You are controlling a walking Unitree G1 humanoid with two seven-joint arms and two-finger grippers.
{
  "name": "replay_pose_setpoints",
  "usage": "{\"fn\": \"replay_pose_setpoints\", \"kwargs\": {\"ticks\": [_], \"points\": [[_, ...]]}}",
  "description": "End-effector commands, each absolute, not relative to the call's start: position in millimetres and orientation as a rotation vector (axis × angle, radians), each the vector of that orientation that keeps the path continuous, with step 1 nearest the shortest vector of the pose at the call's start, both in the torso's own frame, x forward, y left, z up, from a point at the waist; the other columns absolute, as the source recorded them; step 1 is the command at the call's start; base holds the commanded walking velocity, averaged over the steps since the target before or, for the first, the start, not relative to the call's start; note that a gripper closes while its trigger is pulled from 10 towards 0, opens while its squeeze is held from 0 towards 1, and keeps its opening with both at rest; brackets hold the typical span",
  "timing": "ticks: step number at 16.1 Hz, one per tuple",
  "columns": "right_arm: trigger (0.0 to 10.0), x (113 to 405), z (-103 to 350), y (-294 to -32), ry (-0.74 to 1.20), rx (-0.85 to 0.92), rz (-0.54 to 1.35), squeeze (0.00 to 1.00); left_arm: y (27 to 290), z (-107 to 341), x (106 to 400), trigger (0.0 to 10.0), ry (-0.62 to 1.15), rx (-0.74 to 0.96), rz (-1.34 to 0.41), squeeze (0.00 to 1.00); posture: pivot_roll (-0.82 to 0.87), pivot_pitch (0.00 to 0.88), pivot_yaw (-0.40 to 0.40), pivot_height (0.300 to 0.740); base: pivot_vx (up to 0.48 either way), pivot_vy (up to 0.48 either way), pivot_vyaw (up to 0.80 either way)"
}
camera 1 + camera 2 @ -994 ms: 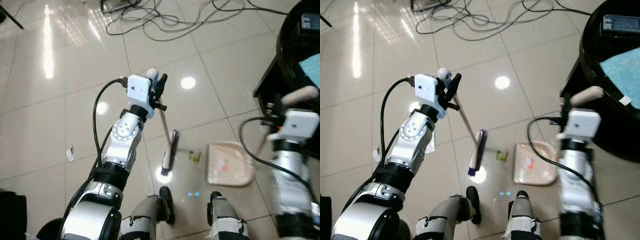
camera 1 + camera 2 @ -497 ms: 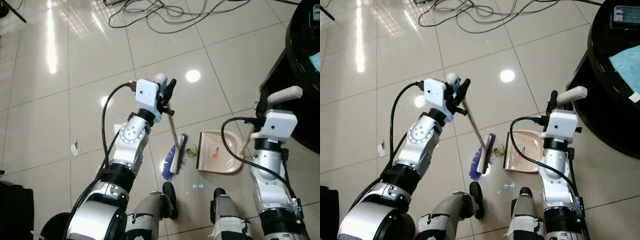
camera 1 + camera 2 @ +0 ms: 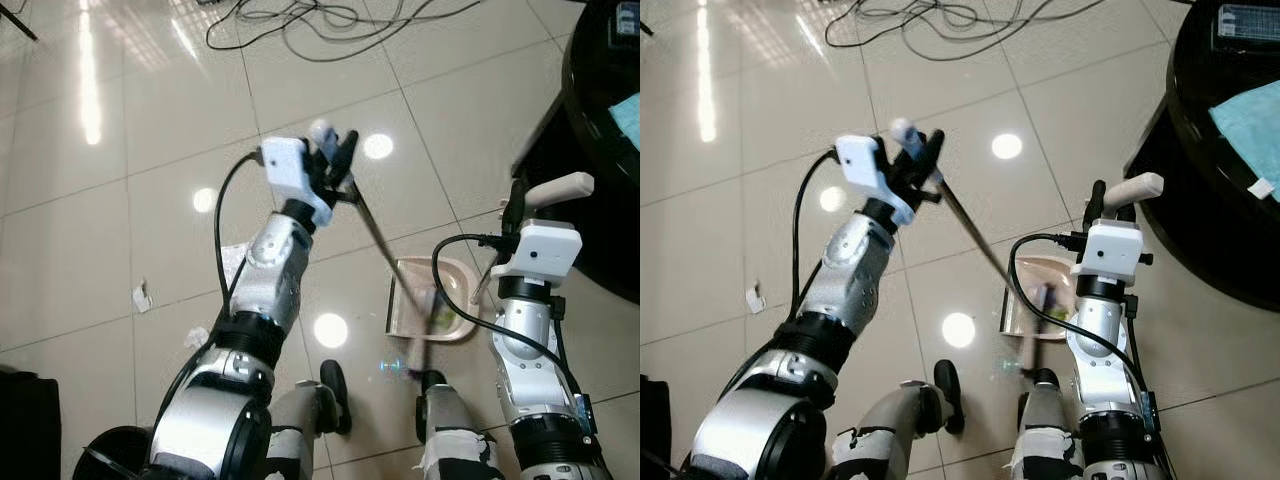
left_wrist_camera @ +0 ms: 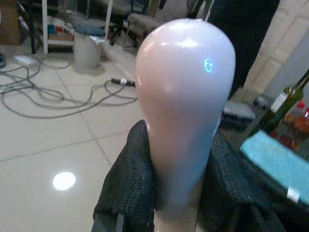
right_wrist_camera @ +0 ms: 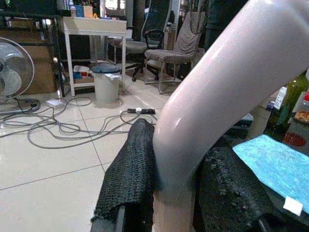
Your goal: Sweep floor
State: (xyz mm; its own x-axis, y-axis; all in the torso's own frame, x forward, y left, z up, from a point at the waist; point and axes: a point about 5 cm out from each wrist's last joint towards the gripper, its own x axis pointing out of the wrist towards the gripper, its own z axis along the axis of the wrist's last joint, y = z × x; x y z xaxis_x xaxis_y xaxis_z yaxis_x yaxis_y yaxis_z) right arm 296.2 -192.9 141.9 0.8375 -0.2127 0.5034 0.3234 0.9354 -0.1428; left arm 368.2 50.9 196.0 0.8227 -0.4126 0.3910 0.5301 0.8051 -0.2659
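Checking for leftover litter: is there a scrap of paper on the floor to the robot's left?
Yes, a small white paper scrap lies on the tile.

Long thin broom shaft [image 3: 385, 240] is blurring toward its lower end; brush head is smearing over the beige plastic dustpan [image 3: 410, 310], shape unreadable. Dustpan's right side is being covered by the right silver arm [image 3: 525, 330]. Small greenish debris [image 3: 443, 318] in the pan is too blurred to identify. Black round table [image 3: 1240, 150] is running off frame.

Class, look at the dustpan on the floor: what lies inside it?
Inside the dustpan sits the blurred broom head with a small green scrap. The right arm hides part of the pan.
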Motion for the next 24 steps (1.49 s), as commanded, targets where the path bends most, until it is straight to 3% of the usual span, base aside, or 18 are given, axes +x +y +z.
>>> {"fn": "replay_pose_setpoints", "kwargs": {"ticks": [1,7,9,10,13,14,18,19,21,24], "points": [[10.0,294,122,-190,-0.412,-0.239,-0.270,0.00,28,236,363,10.0,-0.473,-0.439,-0.614,0.00,0.00,0.405,0.228,0.740,0.000,0.000,0.00],[10.0,297,121,-190,-0.401,-0.237,-0.254,0.00,42,269,363,10.0,-0.583,-0.319,-0.724,0.00,-0.01,0.365,0.197,0.740,0.000,0.000,0.00],[10.0,299,127,-194,-0.414,-0.221,-0.273,0.00,75,276,364,10.0,-0.561,-0.220,-0.765,0.00,-0.06,0.315,0.170,0.740,0.000,0.000,0.00],[10.0,299,135,-197,-0.423,-0.221,-0.275,0.00,106,281,365,10.0,-0.584,-0.145,-0.685,0.00,-0.08,0.279,0.145,0.740,0.000,0.000,0.00],[10.0,293,147,-202,-0.438,-0.180,-0.290,0.00,143,284,362,10.0,-0.591,-0.136,-0.545,0.00,-0.11,0.236,0.137,0.740,0.000,0.000,0.00],[10.0,287,151,-206,-0.428,-0.124,-0.303,0.00,157,274,354,10.0,-0.566,-0.080,-0.509,0.00,-0.12,0.216,0.139,0.740,0.000,0.000,0.00],[10.0,278,166,-204,-0.431,-0.032,-0.272,0.00,168,235,344,10.0,-0.388,0.041,-0.423,0.00,-0.11,0.189,0.124,0.740,0.000,0.000,0.00],[10.0,273,188,-196,-0.447,-0.024,-0.226,0.00,176,198,333,10.0,-0.212,0.095,-0.360,0.00,-0.12,0.184,0.117,0.740,0.000,0.000,0.00],[10.0,270,213,-193,-0.446,-0.020,-0.221,0.00,185,165,314,10.0,-0.074,0.071,-0.278,0.00,-0.13,0.180,0.099,0.740,0.000,0.000,0.00],[10.0,265,229,-194,-0.455,0.027,-0.213,0.00,191,149,300,10.0,0.005,0.058,-0.204,0.00,-0.13,0.164,0.081,0.740,0.000,0.000,0.00]]}}
